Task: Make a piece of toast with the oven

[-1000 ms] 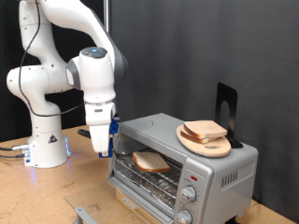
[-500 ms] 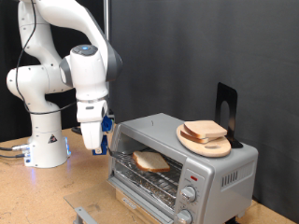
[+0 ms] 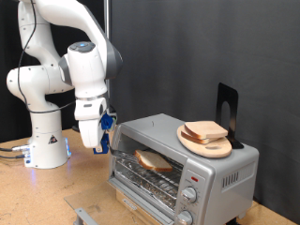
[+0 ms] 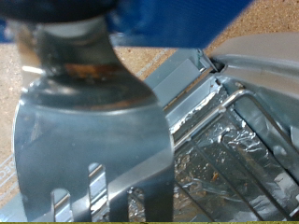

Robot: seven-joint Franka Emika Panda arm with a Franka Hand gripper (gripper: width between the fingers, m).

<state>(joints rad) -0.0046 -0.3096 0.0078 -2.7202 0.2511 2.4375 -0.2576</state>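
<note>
The piece of toast (image 3: pixel 152 160) lies tilted on the rack inside the oven (image 3: pixel 214 170), whose front stands open. My gripper (image 3: pixel 97 141) hangs just off the oven's side toward the exterior view's left, clear of the opening. In the wrist view a slotted metal spatula (image 4: pixel 93 140) sticks out from under the blue gripper parts and fills most of the picture. Behind it are the oven (image 4: pixel 266 56) corner and its foil-lined wire rack (image 4: pixel 234 140). The toast is hidden in the wrist view.
On top of the oven sits a round wooden board (image 3: pixel 192 142) with other bread slices (image 3: pixel 206 130) on it, and a black stand (image 3: pixel 226 103) behind. Two knobs (image 3: pixel 187 196) are on the oven front. The robot base (image 3: pixel 45 145) stands on the wooden table (image 3: pixel 37 192).
The gripper has pulled back from the oven opening toward the exterior view's left and slightly up. The toast stays on the rack.
</note>
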